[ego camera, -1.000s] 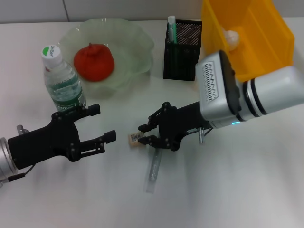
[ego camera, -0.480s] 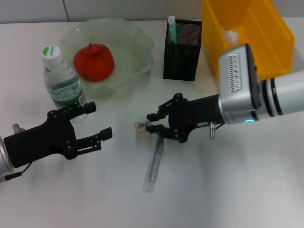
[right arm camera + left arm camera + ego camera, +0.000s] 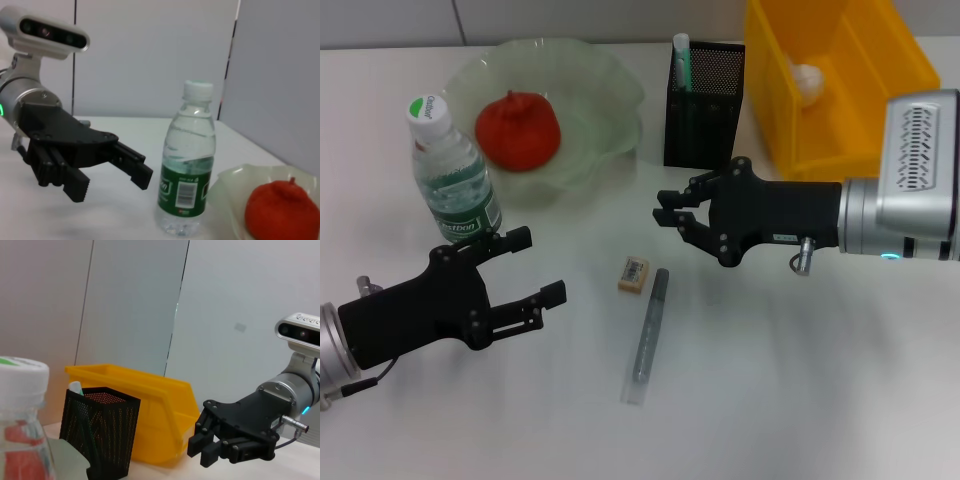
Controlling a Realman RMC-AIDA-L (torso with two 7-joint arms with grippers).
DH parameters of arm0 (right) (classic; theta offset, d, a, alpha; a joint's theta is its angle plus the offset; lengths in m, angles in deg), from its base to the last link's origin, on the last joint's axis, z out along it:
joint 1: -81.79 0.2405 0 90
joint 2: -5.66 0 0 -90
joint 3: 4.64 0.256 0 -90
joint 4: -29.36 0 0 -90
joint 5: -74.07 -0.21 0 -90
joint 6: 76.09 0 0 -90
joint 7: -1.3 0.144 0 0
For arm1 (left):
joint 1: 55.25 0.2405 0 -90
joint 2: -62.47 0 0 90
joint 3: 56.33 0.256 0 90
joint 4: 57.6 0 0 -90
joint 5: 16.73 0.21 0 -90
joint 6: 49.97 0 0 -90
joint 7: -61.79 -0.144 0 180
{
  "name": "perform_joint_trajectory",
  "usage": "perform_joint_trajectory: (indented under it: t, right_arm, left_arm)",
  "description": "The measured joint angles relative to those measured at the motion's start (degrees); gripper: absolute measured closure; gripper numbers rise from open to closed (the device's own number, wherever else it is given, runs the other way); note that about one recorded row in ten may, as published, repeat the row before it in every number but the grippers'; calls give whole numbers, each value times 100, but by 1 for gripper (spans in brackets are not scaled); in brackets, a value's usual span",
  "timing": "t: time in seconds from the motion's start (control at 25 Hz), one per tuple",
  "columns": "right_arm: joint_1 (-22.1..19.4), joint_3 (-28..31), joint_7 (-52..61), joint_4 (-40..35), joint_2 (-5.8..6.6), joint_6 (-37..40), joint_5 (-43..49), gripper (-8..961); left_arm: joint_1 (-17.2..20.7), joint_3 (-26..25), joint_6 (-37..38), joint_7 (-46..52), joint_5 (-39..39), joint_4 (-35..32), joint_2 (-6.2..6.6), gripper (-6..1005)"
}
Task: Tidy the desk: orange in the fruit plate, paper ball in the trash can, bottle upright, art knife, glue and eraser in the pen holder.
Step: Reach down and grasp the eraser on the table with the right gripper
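Desk scene, head view. The art knife [image 3: 646, 336] is lying flat on the white desk [image 3: 800, 380], its long axis running from near the robot toward the far side with a slight lean to the robot's right, the dark end pointing away. The eraser [image 3: 633, 274] is resting just beside that far end, apart from both grippers. The right gripper [image 3: 677, 215] is hovering over the desk between the eraser and the pen holder [image 3: 703, 106], fingers nearly closed and holding nothing. The left gripper [image 3: 536, 266] is sitting low near the bottle [image 3: 453, 172], spread and likewise empty. The bottle is standing upright, cap up. The orange [image 3: 518, 130] is lying in the fruit plate [image 3: 605, 85]. A paper ball [image 3: 806, 76] is showing inside the yellow bin [image 3: 840, 70] (the trash can here).
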Motion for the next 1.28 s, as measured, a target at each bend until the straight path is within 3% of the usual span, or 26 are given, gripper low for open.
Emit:
perform_joint_trajectory:
  t: [0.32, 0.6, 1.0, 1.28]
  right_arm:
    - [87, -182, 300, 33, 9, -78, 51, 810]
    - [454, -1226, 1174, 69, -13, -509, 136, 805]
    - [581, -1567, 1187, 127, -39, -885, 104, 410]
    - [802, -1624, 1251, 407, -40, -1178, 91, 344]
  left_arm:
    - [4, 0, 4, 8, -1, -7, -1, 155]
    - [-11, -18, 4, -140, -1, -11, -20, 155]
    - [-1, -18, 15, -183, 5, -11, -12, 155]
    - [10, -18, 23, -184, -3, -11, -11, 155]
